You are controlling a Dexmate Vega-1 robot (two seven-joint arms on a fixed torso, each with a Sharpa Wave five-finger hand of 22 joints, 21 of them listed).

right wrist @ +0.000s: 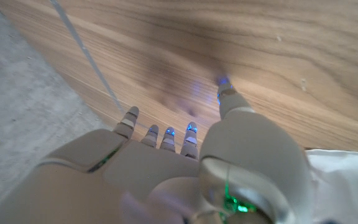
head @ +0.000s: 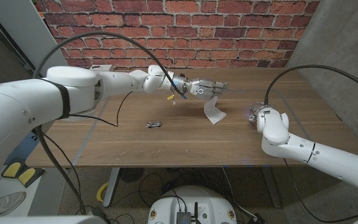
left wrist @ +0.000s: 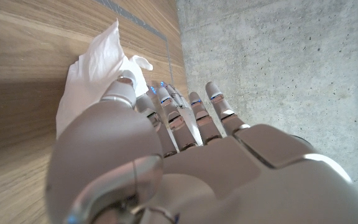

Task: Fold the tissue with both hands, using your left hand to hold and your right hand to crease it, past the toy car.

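Observation:
The white tissue (head: 215, 112) hangs from my left hand (head: 205, 88) at the table's middle, its lower end touching the wood. In the left wrist view the thumb and fingers (left wrist: 166, 109) pinch the tissue (left wrist: 86, 84) at its upper edge. The small dark toy car (head: 153, 124) lies on the table, left of the tissue and nearer the front edge. My right hand (head: 254, 114) is to the right of the tissue, low over the table and mostly hidden behind its own wrist. In the right wrist view its fingers (right wrist: 160, 134) are apart over bare wood and hold nothing.
A grey tape line (head: 87, 137) runs across the wooden table (head: 185, 146) on its left side, and another (head: 286, 99) on its right. A brick wall stands behind, and a concrete wall on the right. Black cables loop over both arms.

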